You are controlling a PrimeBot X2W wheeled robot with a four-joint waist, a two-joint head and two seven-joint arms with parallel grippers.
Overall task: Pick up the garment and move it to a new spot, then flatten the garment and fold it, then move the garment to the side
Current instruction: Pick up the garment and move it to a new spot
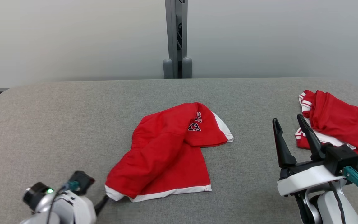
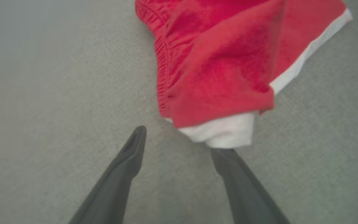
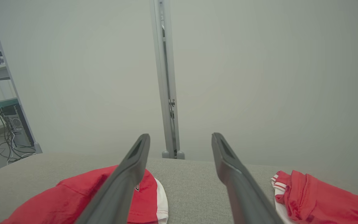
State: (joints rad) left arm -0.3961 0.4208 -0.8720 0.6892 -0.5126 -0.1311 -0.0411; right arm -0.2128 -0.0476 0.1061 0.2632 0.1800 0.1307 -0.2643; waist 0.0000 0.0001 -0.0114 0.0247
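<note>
- Now the left gripper (image 2: 181, 140) lies low at the table (image 1: 57, 124), jaws wide apart with nothing between them. One fingertip (image 2: 225, 155) sits right at the white hem corner of the garment (image 1: 166, 149), while the other rests over bare grey surface.
- Those red shorts lie mid-table, crumpled and doubled over, with the near hem corner toward this gripper.
- A sound pickup probably means sliding forward until the hem corner sits deep between both fingers and then closing on every layer. A shallow nip on the trim would likely slip.
- The right gripper (image 1: 287, 118) hovers above the table on the right, jaws spread and empty, well apart from the garment. It could take the other hem corner so the cloth lifts evenly.
- A second red garment (image 1: 337, 124) lies at the far right and is best left undisturbed.
</note>
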